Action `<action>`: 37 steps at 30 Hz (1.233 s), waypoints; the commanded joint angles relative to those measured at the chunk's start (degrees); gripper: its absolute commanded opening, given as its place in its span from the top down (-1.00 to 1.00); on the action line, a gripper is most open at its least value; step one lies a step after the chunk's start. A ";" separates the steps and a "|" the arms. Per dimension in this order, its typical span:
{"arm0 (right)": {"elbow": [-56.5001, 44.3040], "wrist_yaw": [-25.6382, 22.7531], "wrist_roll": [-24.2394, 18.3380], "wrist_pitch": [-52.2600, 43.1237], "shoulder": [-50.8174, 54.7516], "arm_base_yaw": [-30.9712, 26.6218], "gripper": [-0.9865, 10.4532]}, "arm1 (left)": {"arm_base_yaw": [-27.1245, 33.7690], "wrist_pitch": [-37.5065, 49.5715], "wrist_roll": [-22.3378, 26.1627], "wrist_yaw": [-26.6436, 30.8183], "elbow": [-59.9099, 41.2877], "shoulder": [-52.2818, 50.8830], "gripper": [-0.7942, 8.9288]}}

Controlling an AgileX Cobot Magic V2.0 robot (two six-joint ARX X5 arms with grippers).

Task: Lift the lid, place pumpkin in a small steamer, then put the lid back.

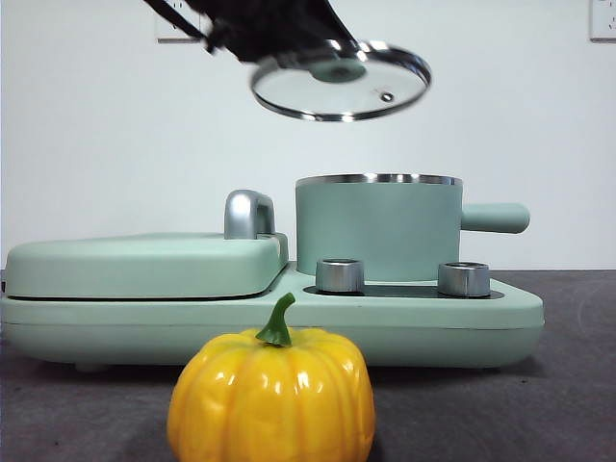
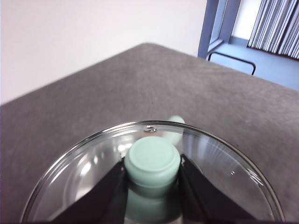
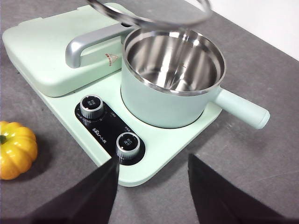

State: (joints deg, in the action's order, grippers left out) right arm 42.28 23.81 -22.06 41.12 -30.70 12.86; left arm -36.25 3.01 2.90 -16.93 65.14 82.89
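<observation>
My left gripper (image 2: pixel 152 175) is shut on the mint green knob of the glass lid (image 2: pixel 219 172) and holds it tilted in the air above the small steamer (image 1: pixel 377 231); the lid (image 1: pixel 340 82) shows near the top of the front view and at the edge of the right wrist view (image 3: pixel 154 16). The steamer (image 3: pixel 168 100) stands open on the appliance base, its steel inside empty, its handle pointing away from the griddle. The yellow-orange pumpkin (image 1: pixel 272 395) sits on the table in front of the base; it also shows in the right wrist view (image 3: pixel 16 149). My right gripper (image 3: pixel 152 186) is open, above the base's front corner.
The long mint green appliance base (image 1: pixel 500 318) carries two steel dials (image 3: pixel 92 105) and a flat griddle cover (image 1: pixel 144 265) with a steel handle (image 3: pixel 86 44) beside the steamer. The dark grey table (image 2: pixel 140 84) ends at an edge near a white wall.
</observation>
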 commanded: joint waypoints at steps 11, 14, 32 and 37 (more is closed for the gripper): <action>0.90 1.86 0.72 -0.28 -2.03 6.43 0.35 | 0.02 -23.74 -0.55 9.40 1.75 -12.98 0.82; 0.90 1.84 0.68 -0.37 -3.39 9.44 0.35 | 0.02 -26.73 -0.57 10.38 1.75 -15.23 0.82; 0.90 -0.39 0.20 -6.10 -18.62 30.86 0.24 | 0.09 -36.04 0.13 17.27 1.73 -23.76 0.82; 0.90 -1.86 0.15 -9.70 -24.92 35.17 0.24 | 0.79 -36.04 0.76 17.29 1.73 -23.98 0.82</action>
State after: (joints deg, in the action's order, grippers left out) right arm 42.28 22.11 -22.09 32.16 -54.41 47.13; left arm -35.40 -34.59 2.94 0.12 65.17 59.05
